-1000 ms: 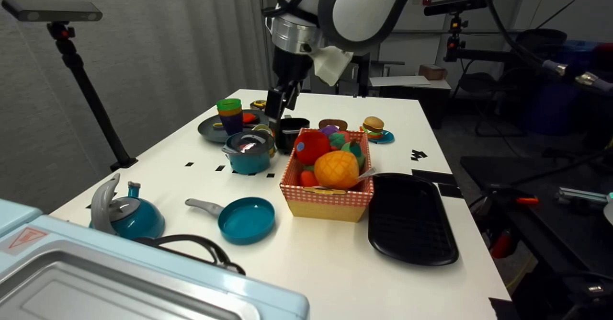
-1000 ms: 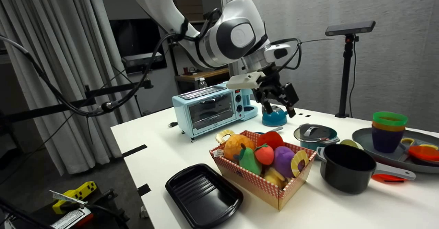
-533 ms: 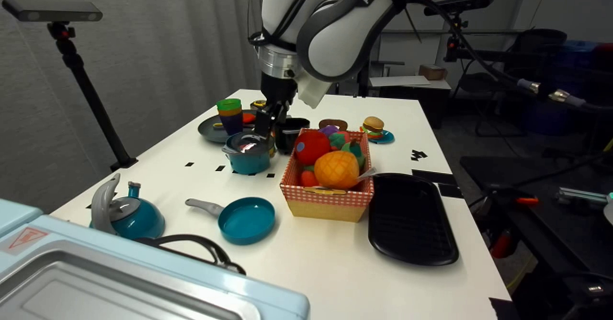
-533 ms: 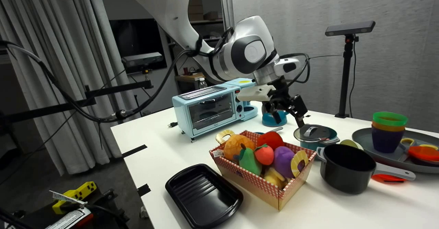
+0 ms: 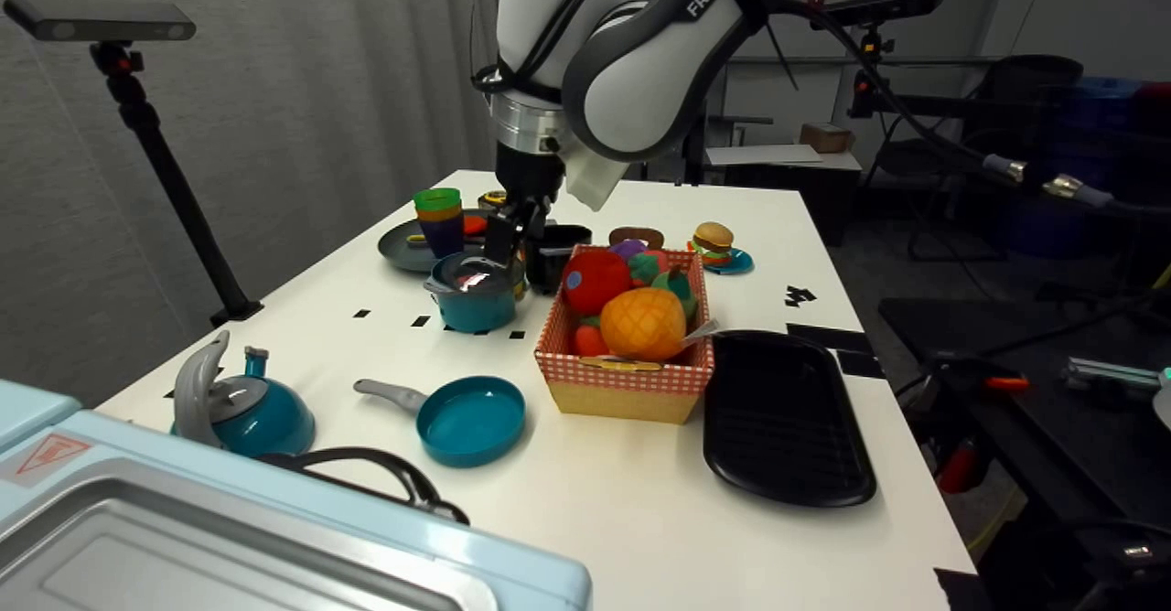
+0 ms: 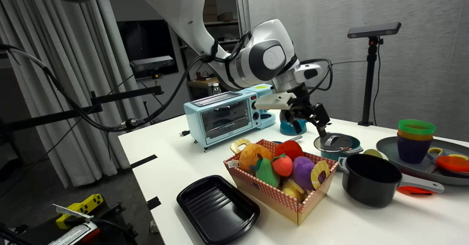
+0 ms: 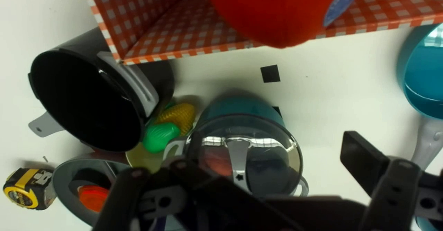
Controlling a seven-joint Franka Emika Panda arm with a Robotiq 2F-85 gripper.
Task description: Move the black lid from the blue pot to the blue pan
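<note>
The black lid [image 5: 476, 273] is dark and glossy with a grey strap handle. It sits on the deep teal-blue pot [image 5: 474, 310]; lid [image 6: 339, 143] and pot [image 6: 329, 155] also show in an exterior view. In the wrist view the lid [image 7: 270, 163] covers the pot [image 7: 238, 105]. My gripper [image 7: 277, 150] is open and empty, one finger overlapping the lid's left side, the other over table right of the pot. The gripper shows near the lid in both exterior views [image 5: 512, 234] [image 6: 310, 127]; contact cannot be told. The blue pan [image 5: 471, 421] lies empty; it is partly seen in the wrist view [image 7: 427, 75].
A checked basket [image 5: 631, 396] of plush fruit stands close to the pot. A black saucepan [image 6: 370, 186] is beside it. A grey platter with stacked cups [image 6: 416, 142], a black tray [image 5: 787, 419], a teal kettle [image 5: 265, 417] and a light-blue toaster oven [image 6: 227, 116] are around.
My gripper has moved down and toward the lidded pot, mostly in the first half second, with only a slight shift since. It stays open. The lid, pot and pan have not moved.
</note>
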